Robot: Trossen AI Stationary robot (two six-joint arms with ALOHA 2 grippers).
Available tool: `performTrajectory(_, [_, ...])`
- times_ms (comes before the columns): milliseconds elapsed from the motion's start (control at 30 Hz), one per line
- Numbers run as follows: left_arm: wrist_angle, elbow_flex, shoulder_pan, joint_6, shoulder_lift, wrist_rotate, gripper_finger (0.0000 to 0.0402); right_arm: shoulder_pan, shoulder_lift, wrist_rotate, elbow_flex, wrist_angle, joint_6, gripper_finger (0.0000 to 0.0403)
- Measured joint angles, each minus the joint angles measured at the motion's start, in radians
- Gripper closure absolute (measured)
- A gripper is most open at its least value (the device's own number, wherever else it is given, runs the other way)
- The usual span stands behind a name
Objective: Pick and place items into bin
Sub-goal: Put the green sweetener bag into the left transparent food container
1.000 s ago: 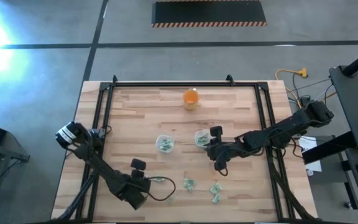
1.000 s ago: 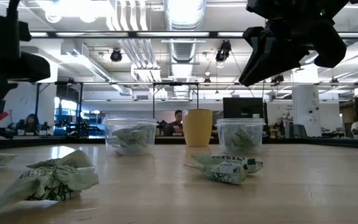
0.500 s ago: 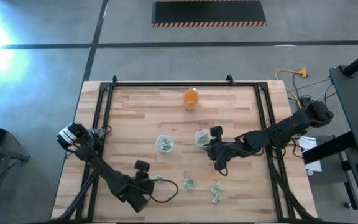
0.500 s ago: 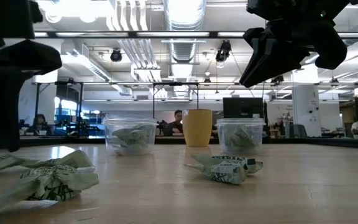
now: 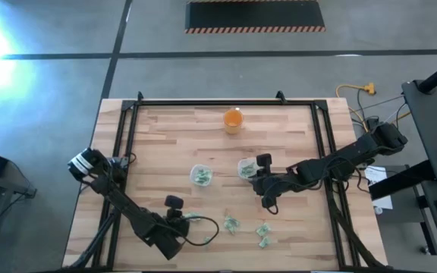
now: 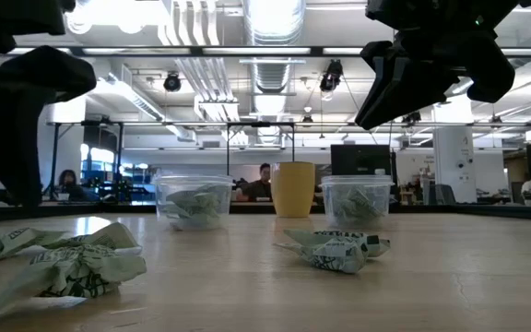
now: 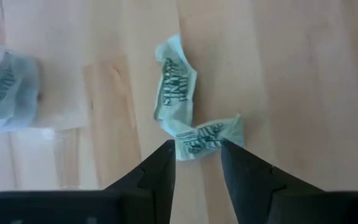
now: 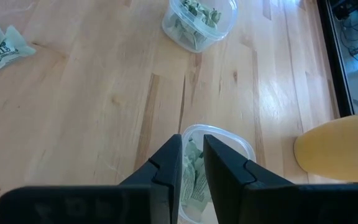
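Note:
Small pale green wrinkly items lie on the wooden table. My left gripper (image 7: pixel 196 149) is open near the front left (image 5: pixel 186 219). One fingertip stands on each side of one item's end (image 7: pixel 207 138), and I cannot tell if they touch it. A second item (image 7: pixel 176 87) lies just beyond it. Two clear tubs (image 5: pixel 201 175) (image 5: pixel 245 167) at mid-table hold more items. My right gripper (image 8: pixel 192 146) hangs above the right tub's rim (image 8: pixel 229 134), its fingers a narrow gap apart, and the tub's items show through the gap.
An orange cup (image 5: pixel 234 120) stands toward the far edge. Loose items lie at the front middle (image 5: pixel 231 224) (image 5: pixel 262 229) (image 5: pixel 264 241). A black frame (image 5: pixel 127 152) borders the tabletop. Bare wood lies between the tubs and the cup.
My left gripper has tipped and turned a little over the item at the front left. In the low view its dark shape has swung toward the table's right. The items and tubs lie as before.

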Motion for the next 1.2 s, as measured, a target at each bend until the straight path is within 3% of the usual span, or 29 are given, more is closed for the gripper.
performTrajectory(300, [0.135, -0.024, -0.002, 0.118, -0.004, 0.024, 0.0288, 0.000, 0.000, 0.000, 0.000, 0.000, 0.000, 0.0346])
performTrajectory(1200, [0.138, -0.054, -0.002, 0.141, 0.005, 0.024, 0.0288, 0.000, 0.000, 0.000, -0.001, 0.001, 0.000, 0.0346])
